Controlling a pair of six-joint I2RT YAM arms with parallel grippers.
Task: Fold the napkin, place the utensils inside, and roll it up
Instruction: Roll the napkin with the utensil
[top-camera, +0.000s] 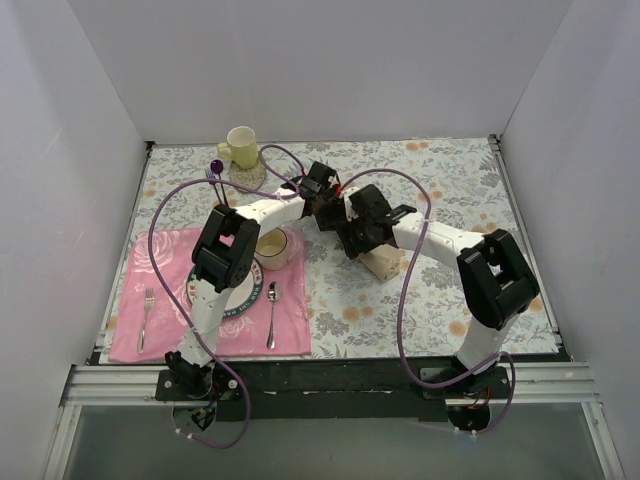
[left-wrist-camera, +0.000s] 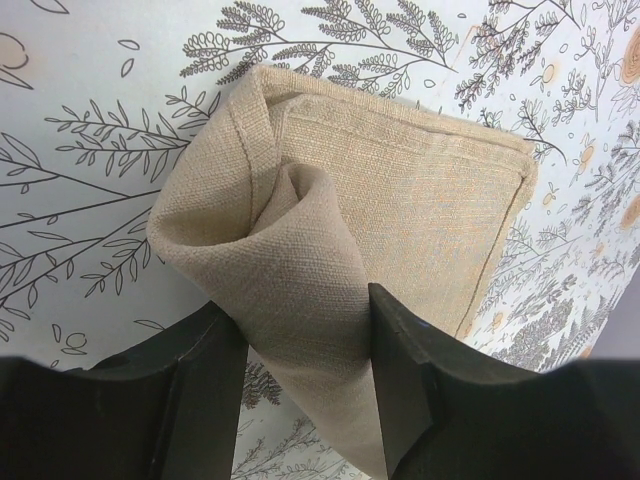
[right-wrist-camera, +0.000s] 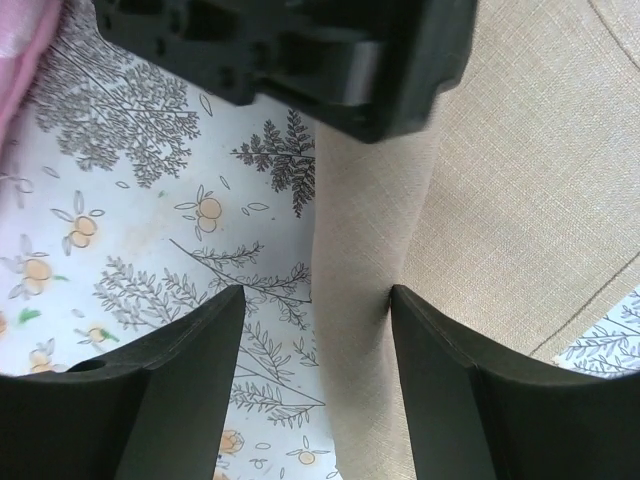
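The beige napkin lies folded on the grey floral tablecloth, partly visible in the top view under the right arm. My left gripper is shut on a bunched, lifted fold of it. My right gripper is open. The napkin's edge stands between its jaws, against the right finger only. It sits just above the cloth. A small spoon and a fork lie on the pink placemat, apart from both grippers.
A plate with a cream bowl sits on the placemat under the left arm. A yellow cup and purple-tipped sticks stand at the back left. The left gripper's body shows close ahead in the right wrist view.
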